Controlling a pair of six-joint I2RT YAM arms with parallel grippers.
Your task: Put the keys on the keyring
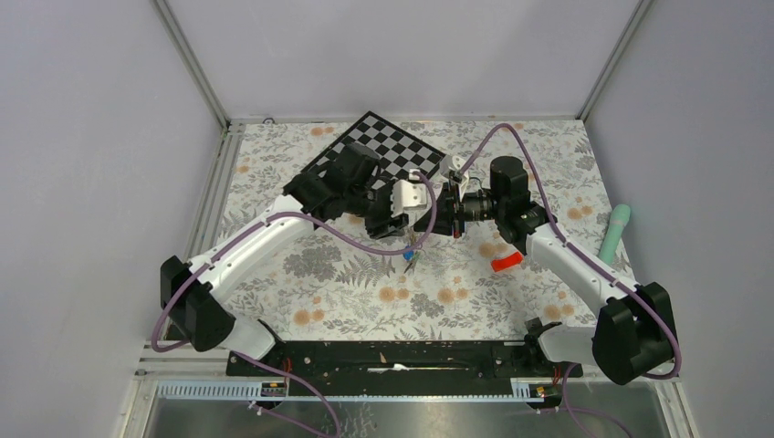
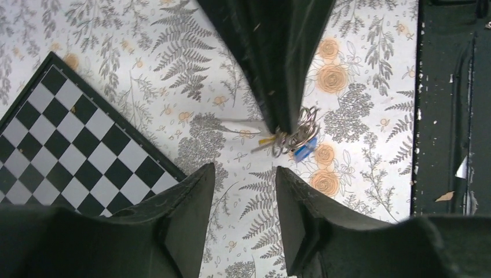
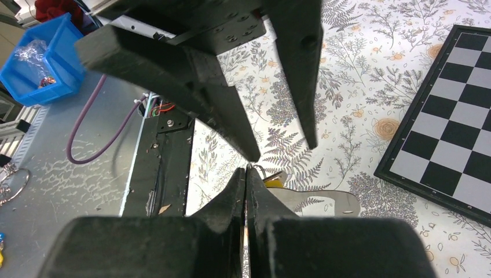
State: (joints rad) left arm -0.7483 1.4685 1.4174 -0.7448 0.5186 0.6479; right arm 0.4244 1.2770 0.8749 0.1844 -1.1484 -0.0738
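My right gripper [image 1: 436, 219] [image 3: 246, 169] is shut on a small wire ring at its tips. From that ring hang the keys [image 2: 292, 142], with a yellow tag [image 3: 272, 182] and a blue tag [image 2: 304, 149], and the flat grey keyring [image 3: 324, 200]. The bunch dangles above the floral table [image 1: 408, 255]. In the left wrist view the right gripper [image 2: 285, 128] comes in from the top. My left gripper [image 1: 391, 225] [image 2: 244, 168] is open and empty, its tips close to the bunch. It also shows in the right wrist view [image 3: 282, 149], just above the right fingertips.
A black-and-white checkerboard [image 1: 383, 146] [image 2: 69, 145] [image 3: 451, 139] lies at the back of the table. A red object [image 1: 507, 263] and a teal cylinder [image 1: 614, 233] lie to the right. A black rail [image 1: 392, 358] runs along the near edge. A blue bin [image 3: 43, 61] stands off the table.
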